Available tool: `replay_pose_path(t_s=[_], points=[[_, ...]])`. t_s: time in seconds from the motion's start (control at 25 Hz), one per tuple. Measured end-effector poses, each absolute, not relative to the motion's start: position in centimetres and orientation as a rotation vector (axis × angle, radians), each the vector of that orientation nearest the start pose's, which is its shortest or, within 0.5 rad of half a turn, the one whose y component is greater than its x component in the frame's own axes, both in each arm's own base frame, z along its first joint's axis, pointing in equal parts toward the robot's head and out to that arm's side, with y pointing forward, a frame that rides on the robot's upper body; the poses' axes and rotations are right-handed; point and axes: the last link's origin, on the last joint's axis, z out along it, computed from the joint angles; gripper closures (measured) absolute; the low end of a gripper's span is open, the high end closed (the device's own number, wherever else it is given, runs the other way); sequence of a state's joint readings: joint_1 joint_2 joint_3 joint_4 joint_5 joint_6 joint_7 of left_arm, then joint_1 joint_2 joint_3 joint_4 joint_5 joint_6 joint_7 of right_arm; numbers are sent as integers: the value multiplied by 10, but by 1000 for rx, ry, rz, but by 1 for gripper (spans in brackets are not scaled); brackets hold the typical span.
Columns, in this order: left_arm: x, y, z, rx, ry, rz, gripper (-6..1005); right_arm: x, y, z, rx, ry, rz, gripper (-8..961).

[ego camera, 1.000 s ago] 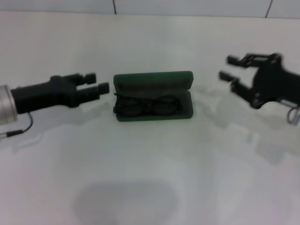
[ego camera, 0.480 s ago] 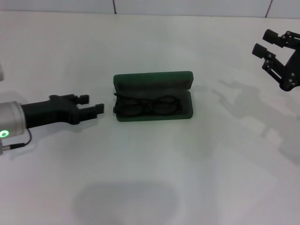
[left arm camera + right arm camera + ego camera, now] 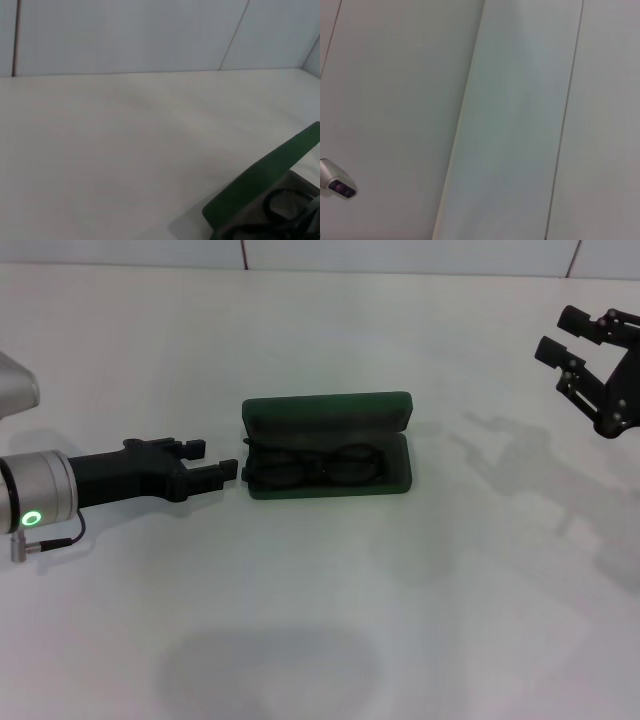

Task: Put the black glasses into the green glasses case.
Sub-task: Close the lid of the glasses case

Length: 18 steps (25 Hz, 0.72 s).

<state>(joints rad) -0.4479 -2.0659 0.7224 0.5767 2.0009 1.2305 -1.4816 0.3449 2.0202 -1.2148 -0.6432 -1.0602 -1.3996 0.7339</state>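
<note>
With the thin black-framed glasses [image 3: 318,466] mostly inside the open dark green hard case [image 3: 327,445], the empty, open-fingered left hand [image 3: 215,461] beside it should gently push their jutting left end into the case.

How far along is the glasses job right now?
Essentially done: the black glasses lie mostly inside the open green glasses case. Nothing is held; the left hand sits open just beside the case, the right hand open, far off. The lid remains up.

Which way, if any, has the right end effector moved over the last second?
None really: the right end effector has stayed almost still, away from the green glasses case.
</note>
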Motion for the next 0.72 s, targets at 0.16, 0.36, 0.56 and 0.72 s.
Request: replay_pose_path(t_s=[0.16, 0.36, 0.56, 0.72], points=[[-328, 329, -9, -2432, -980, -466, 348, 245, 327, 22, -2267, -47, 958, 642], [-324, 330, -12, -2439, -975, -474, 348, 245, 326, 22, -2267, -51, 960, 642], [-318, 333, -15, -2455, -963, -478, 348, 246, 326, 21, -2268, -49, 962, 642], [-315, 332, -20, -2482, -953, -468, 348, 246, 325, 20, -2270, -42, 964, 641]])
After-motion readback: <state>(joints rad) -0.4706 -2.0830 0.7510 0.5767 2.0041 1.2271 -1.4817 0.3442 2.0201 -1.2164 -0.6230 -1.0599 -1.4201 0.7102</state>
